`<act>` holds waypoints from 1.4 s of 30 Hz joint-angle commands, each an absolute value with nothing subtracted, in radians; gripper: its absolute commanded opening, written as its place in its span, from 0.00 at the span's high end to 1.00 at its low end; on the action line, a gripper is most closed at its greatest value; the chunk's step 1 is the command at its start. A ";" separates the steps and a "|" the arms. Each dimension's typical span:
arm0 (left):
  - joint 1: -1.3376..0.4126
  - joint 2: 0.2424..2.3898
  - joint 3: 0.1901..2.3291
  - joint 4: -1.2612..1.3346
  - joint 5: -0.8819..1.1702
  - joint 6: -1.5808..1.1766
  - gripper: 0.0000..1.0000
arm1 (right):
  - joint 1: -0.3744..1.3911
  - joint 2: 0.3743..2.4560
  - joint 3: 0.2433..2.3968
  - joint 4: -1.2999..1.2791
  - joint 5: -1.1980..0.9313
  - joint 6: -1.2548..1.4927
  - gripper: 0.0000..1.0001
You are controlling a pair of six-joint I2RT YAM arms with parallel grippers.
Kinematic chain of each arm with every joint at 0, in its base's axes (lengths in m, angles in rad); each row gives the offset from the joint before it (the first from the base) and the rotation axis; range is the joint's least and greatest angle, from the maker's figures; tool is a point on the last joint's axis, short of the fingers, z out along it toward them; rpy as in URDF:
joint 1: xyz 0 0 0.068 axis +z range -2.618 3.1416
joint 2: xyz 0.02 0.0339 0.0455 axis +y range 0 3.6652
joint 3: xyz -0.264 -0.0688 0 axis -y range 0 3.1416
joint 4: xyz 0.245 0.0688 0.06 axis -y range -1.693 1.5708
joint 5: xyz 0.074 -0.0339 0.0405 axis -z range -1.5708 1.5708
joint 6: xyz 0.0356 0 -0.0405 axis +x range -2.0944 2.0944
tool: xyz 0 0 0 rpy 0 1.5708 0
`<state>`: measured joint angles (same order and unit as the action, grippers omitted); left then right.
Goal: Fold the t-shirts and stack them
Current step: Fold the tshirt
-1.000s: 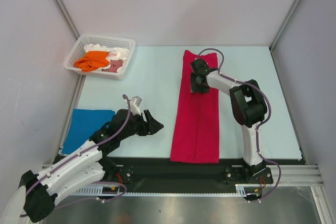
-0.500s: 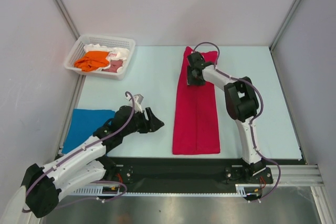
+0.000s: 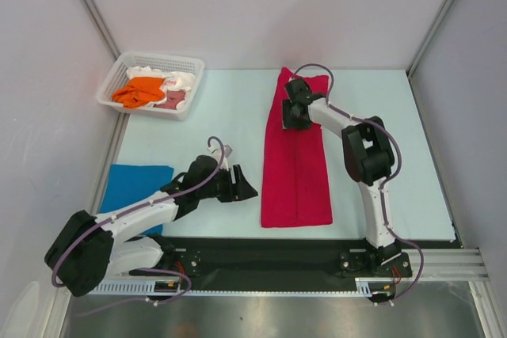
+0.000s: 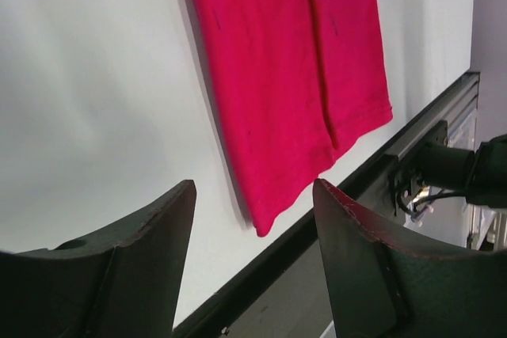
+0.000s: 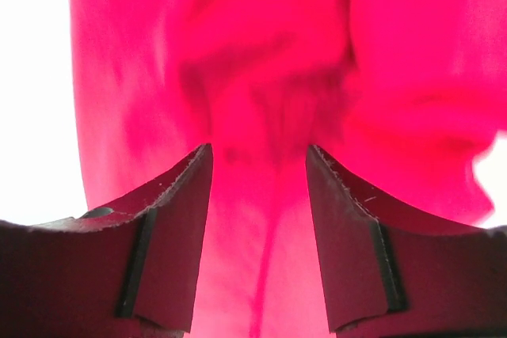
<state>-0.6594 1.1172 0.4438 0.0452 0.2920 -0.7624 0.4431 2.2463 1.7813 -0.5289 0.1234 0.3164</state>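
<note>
The crimson t-shirt [image 3: 296, 164] lies as a long strip on the table [image 3: 214, 116]. Your right gripper [image 3: 294, 119] over its far end and your left gripper [image 3: 247, 189] beside its near corner both stand part-open and empty. Pinch all layers squarely at the near hem before folding.

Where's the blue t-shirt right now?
Top view: the blue t-shirt lies flat at the table's near-left edge, beside the left arm, nearer than the basket.

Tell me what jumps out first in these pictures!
The long crimson t-shirt stands out, folded into a strip down the middle of the table. The right arm reaches to its far end, jaws open over the cloth. A white basket holding an orange shirt sits in the far left corner.
</note>
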 commanded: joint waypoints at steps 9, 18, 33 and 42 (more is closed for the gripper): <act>-0.842 1.290 0.443 0.150 0.238 -0.862 0.35 | 0.414 1.587 1.225 -0.548 -0.029 0.356 0.41; -0.922 1.338 0.433 0.158 0.192 -0.927 0.40 | 0.334 1.179 0.720 -0.517 -0.184 0.543 0.46; -0.934 1.351 0.383 0.216 0.184 -0.950 0.46 | 0.454 0.996 0.497 -0.623 -0.071 0.759 0.55; -0.934 1.358 0.385 0.222 0.172 -0.948 0.49 | 0.526 0.945 0.468 -0.689 0.049 0.825 0.55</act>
<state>-0.9276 1.3487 0.3939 0.2192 0.1940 -0.9443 0.5045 0.9642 0.4732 -0.6514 -0.0280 0.7773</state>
